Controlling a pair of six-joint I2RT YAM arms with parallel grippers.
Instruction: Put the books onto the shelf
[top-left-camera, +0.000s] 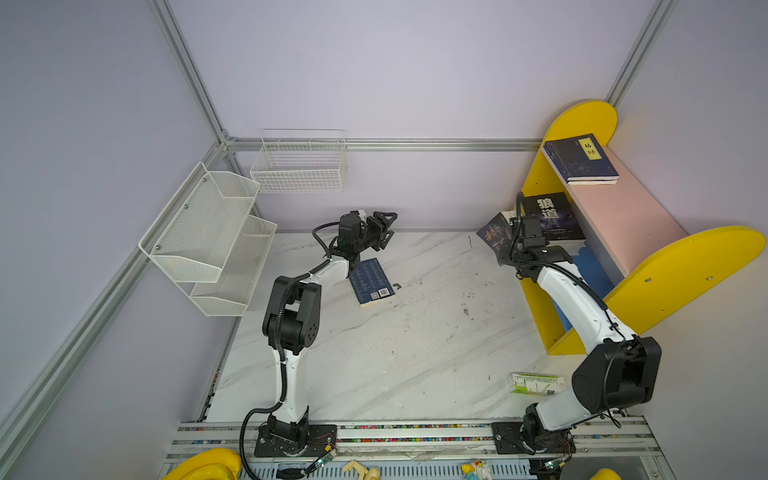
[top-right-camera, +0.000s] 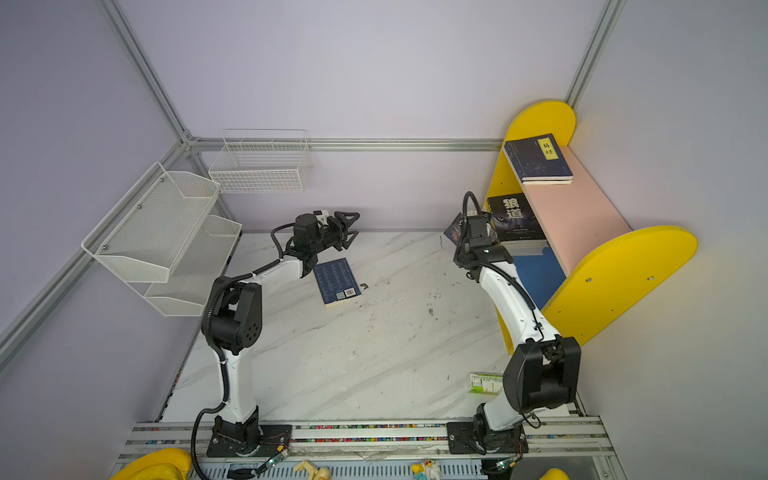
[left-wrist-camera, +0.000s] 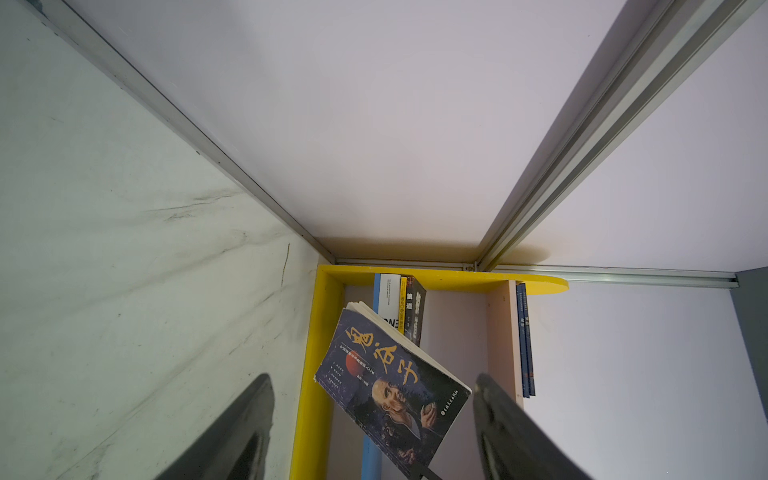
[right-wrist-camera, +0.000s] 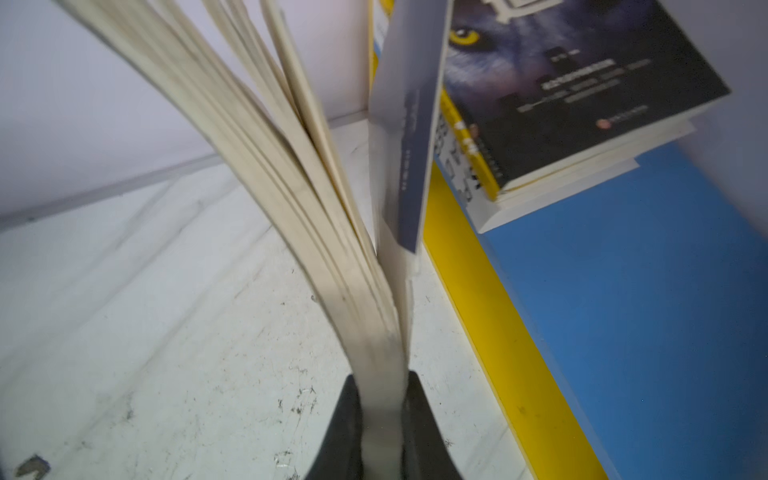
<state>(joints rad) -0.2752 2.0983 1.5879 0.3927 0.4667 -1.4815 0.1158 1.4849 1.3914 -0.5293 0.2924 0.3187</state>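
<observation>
the gold-titled book (left-wrist-camera: 395, 386) hangs tilted in the air at the far front corner of the shelf (top-left-camera: 582, 120), just outside the yellow edge of the blue board (right-wrist-camera: 623, 291) and above the table (top-left-camera: 415, 353). its pages fan apart and its cover droops open. the right gripper (right-wrist-camera: 380, 399) is clenched on the book's page edge, fingers (right-wrist-camera: 345, 415) pressed to either side of the paper. whether the book touches the shelf i cannot tell.

on the blue board, just beside the held book, lies a flat pile topped by the wolf book (top-left-camera: 548, 216). on the pink board (top-left-camera: 623, 220) above, the yellow-label book (top-left-camera: 582, 160) lies flat against the far side panel.

the barcode book (top-left-camera: 371, 282) lies flat on the table, back cover up, well apart from the shelf. the left gripper (top-left-camera: 388, 230) hovers just past it toward the back wall, fingers spread and grasping nothing.

a green-and-white box (top-left-camera: 536, 383) lies on the table near the right arm's base. a mesh rack (top-left-camera: 208, 232) and a wire basket (top-left-camera: 299, 162) hang on the walls to the left.
</observation>
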